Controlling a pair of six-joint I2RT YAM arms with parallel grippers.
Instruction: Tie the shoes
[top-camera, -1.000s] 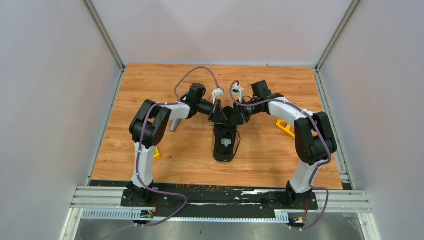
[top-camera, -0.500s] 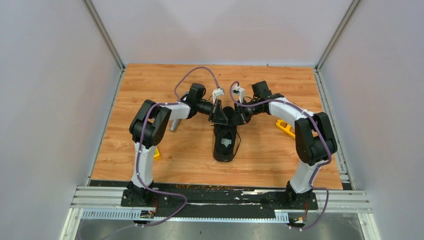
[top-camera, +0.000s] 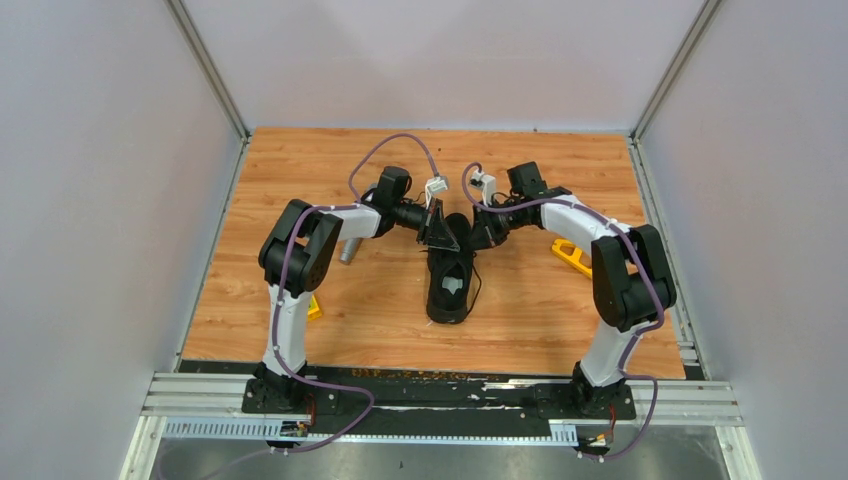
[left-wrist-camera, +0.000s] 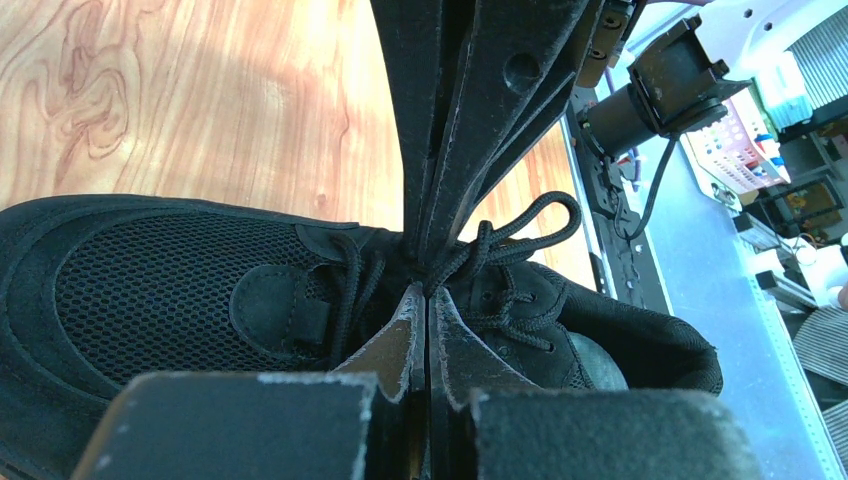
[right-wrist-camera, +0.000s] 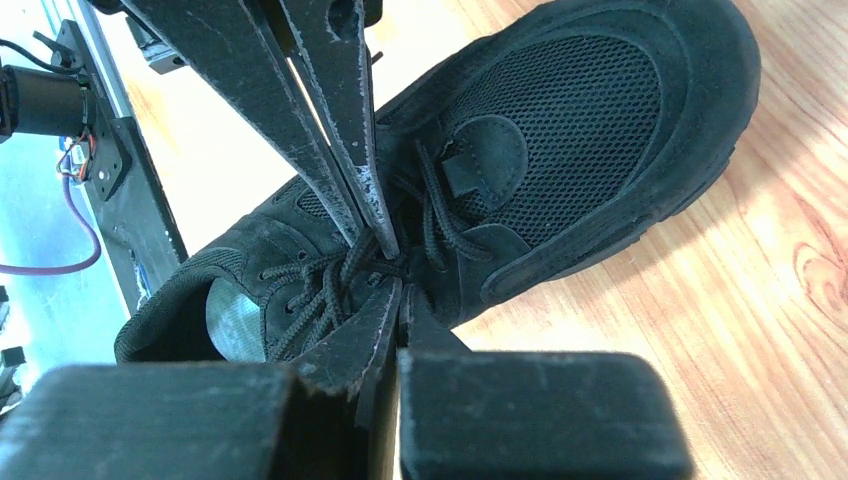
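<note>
one silver microphone (top-camera: 348, 251) left of sneaker (top-camera: 449, 296)

We count one all-black low-top mesh sneaker (top-camera: 449, 285), one silver metal cylinder (top-camera: 349, 250), two small yellow plastic pieces (top-camera: 570, 257) (top-camera: 314, 308), two white-and-black robot arms (top-camera: 287, 320) (top-camera: 605, 350) with one purple cable (top-camera: 385, 142) (top-camera: 652, 405) each, and one wood-grain tabletop (top-camera: 300, 170).

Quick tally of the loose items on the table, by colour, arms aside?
Black: 1, shoe
Yellow: 2, right piece and left piece
Silver: 1, cylinder, partly hidden
Total: 4
</note>
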